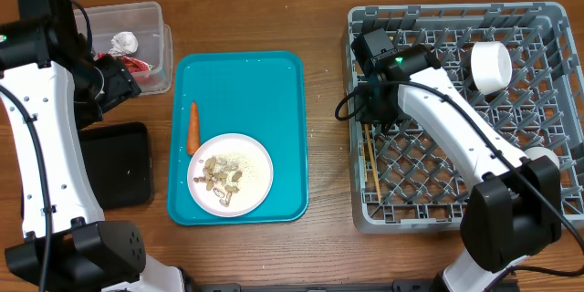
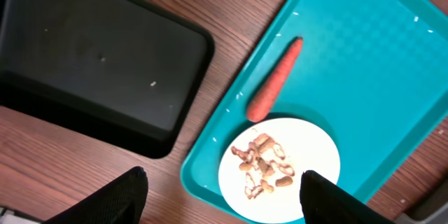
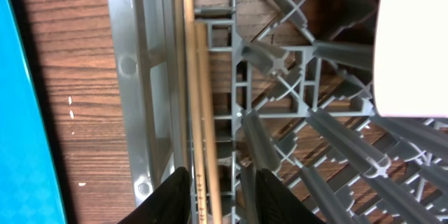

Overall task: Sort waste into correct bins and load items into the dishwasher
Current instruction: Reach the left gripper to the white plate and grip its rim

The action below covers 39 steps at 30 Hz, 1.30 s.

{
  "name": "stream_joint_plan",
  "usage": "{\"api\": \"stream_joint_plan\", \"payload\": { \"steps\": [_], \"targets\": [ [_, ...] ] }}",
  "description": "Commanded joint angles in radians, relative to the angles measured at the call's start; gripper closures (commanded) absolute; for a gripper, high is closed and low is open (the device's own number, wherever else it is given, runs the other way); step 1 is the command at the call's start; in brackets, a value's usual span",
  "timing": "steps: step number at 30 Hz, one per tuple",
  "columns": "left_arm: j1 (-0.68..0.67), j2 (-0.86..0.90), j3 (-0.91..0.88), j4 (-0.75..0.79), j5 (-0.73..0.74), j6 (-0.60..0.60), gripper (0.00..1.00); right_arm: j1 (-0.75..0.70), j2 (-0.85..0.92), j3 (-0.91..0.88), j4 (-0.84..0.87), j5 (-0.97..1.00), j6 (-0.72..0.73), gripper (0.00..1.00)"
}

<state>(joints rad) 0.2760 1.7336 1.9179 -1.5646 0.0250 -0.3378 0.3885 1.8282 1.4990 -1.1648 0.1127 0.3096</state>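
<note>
A clear tub [image 1: 157, 18] at the back left holds a white paper ball [image 1: 123, 42] and a red wrapper [image 1: 138, 62]. The black tray [image 1: 117, 166] [image 2: 91, 63] lies in front of it. An orange carrot [image 1: 192, 126] [image 2: 275, 80] and a white plate [image 1: 255, 160] [image 2: 311, 147] of peanut shells [image 1: 222, 178] [image 2: 262, 164] sit on the teal tray [image 1: 242, 82]. My left gripper [image 1: 114, 78] [image 2: 222, 176] is open and empty above the tray's left edge. My right gripper [image 1: 372, 119] [image 3: 222, 185] is open, straddling the chopsticks [image 1: 370, 160] [image 3: 199, 98], which lie along the left side of the grey rack [image 1: 547, 16] [image 3: 129, 77].
A white cup [image 1: 490, 66] [image 3: 413, 42] stands among the pegs at the rack's back. Another white dish [image 1: 540, 157] sits at the rack's right side, partly behind my right arm. Bare wooden table shows between the teal tray and the rack.
</note>
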Motion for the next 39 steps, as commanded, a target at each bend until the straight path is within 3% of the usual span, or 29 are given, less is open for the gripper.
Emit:
{"api": "stream_joint_plan", "payload": {
  "steps": [1,4,8,9,14,23,31,39],
  "targets": [
    [-0.023,-0.006,0.015,-0.002,0.055,0.009,0.28,0.003,-0.079,0.047,0.002,-0.032,0.001,0.66],
    [-0.081,-0.006,0.015,-0.002,0.054,0.009,0.28,-0.015,-0.186,0.053,0.0,-0.032,0.0,0.6],
    [-0.212,-0.002,0.013,0.004,0.053,-0.011,0.28,-0.106,-0.328,0.053,-0.044,-0.036,-0.004,0.41],
    [-0.243,-0.001,0.008,0.007,0.053,-0.021,0.28,-0.137,-0.353,0.053,-0.063,-0.044,-0.014,0.4],
    [-0.425,0.0,-0.101,0.076,0.054,-0.105,0.28,-0.278,-0.392,0.051,-0.181,-0.074,-0.079,0.39],
    [-0.66,0.0,-0.418,0.325,0.054,-0.249,0.24,-0.299,-0.39,0.025,-0.186,-0.081,-0.079,0.39],
    [-0.762,0.001,-0.668,0.591,0.051,-0.273,0.25,-0.299,-0.39,0.025,-0.184,-0.081,-0.079,0.39],
    [-0.76,0.007,-0.782,0.731,0.043,-0.294,0.26,-0.299,-0.39,0.025,-0.183,-0.082,-0.079,0.39]
  ]
}}
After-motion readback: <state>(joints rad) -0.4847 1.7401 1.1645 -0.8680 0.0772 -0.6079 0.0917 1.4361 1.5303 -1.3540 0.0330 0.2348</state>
